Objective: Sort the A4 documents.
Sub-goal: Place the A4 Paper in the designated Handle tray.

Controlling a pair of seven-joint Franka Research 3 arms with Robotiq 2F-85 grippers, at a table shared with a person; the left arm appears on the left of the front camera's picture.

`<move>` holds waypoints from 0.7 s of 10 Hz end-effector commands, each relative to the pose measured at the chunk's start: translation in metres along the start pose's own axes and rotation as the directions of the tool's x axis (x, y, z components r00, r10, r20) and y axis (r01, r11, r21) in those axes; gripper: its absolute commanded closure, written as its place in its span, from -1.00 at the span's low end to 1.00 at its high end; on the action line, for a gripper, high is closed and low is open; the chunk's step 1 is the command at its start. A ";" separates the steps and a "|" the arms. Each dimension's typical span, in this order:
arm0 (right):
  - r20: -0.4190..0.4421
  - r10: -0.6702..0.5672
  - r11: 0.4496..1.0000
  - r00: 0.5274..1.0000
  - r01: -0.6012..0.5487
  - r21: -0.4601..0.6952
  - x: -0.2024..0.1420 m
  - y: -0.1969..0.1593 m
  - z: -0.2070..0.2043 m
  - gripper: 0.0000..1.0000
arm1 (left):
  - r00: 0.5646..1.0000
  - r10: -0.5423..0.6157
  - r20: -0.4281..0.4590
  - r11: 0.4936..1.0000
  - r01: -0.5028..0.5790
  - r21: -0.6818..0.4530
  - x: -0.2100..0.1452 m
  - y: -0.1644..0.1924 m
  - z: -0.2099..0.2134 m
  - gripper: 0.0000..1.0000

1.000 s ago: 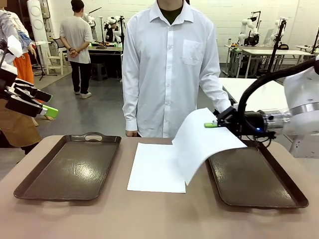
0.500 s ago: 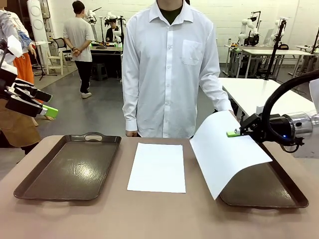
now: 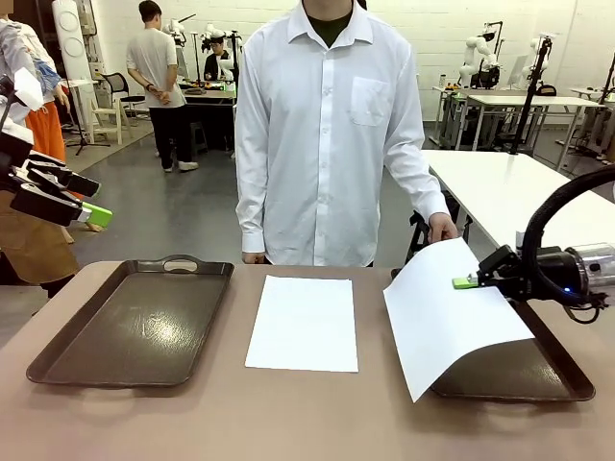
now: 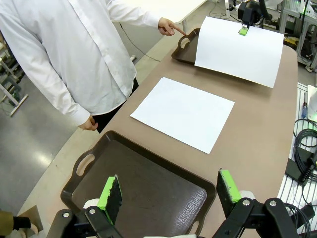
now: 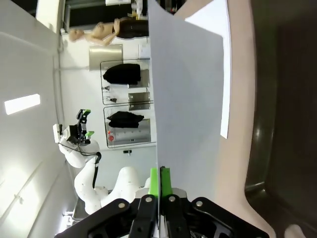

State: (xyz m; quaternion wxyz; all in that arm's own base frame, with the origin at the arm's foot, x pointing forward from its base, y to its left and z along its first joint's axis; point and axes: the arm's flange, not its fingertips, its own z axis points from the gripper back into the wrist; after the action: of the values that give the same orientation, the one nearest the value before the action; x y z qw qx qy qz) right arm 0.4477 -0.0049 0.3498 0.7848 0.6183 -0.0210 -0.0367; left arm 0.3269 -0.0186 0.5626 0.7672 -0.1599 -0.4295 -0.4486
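Right gripper [image 3: 465,282], clamped on one A4 sheet [image 3: 452,312], has carried it from the centre pile [image 3: 306,322] to above the right tray [image 3: 538,375], probably near release; left gripper [image 4: 169,188] gapes idle.

**A:** What's everything made of here?

**B:** Held sheet [image 3: 452,312] and flat sheet [image 3: 305,322] are thin matt white paper, and the held one bends softly. Left tray [image 3: 135,322] and right tray [image 3: 538,365] look like dark brown plastic, fine-grained with a dull sheen. Tabletop [image 3: 288,413] is smooth, matt tan.

**A:** And the fingers [image 4: 111,193]?

**B:** Matt green pads on black, plastic-looking bodies. Shirt [image 3: 327,125] is plain white cloth, btw.
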 end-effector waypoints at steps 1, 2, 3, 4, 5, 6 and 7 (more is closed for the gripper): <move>0.040 0.023 0.999 0.999 -0.021 -0.036 -0.003 -0.003 0.020 0.98 | 1.000 -0.005 0.007 1.000 0.005 -0.006 -0.001 0.002 -0.002 -1.00; 0.058 0.024 0.996 0.998 -0.019 -0.087 -0.003 -0.006 0.032 0.98 | 1.000 -0.005 0.007 1.000 0.005 -0.006 -0.001 0.002 -0.002 -1.00; 0.064 0.035 0.993 0.997 -0.027 -0.116 0.000 -0.007 0.041 0.98 | 1.000 -0.005 0.007 1.000 0.005 -0.006 -0.001 0.002 -0.002 -1.00; 0.067 0.039 0.986 0.997 -0.027 -0.162 0.007 -0.009 0.049 0.98 | 1.000 -0.005 0.007 1.000 0.005 -0.006 -0.001 0.002 -0.002 -1.00; 0.051 0.030 0.978 0.998 -0.019 -0.207 0.015 -0.014 0.049 0.98 | 1.000 -0.005 0.007 1.000 0.005 -0.006 -0.001 0.002 -0.002 -1.00; 0.030 0.015 0.972 0.999 -0.008 -0.234 0.024 -0.020 0.048 0.98 | 1.000 -0.005 0.007 1.000 0.005 -0.006 -0.001 0.002 -0.002 -1.00; 0.017 0.009 0.967 1.000 -0.004 -0.255 0.033 -0.025 0.047 0.98 | 1.000 -0.005 0.007 1.000 0.005 -0.006 -0.001 0.002 -0.002 -1.00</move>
State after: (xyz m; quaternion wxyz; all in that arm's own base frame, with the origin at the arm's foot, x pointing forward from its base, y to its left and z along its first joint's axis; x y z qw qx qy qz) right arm 0.4620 -0.0620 0.3408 0.8478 0.5267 -0.0429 -0.0441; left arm 0.3269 -0.0186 0.5627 0.7672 -0.1599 -0.4296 -0.4486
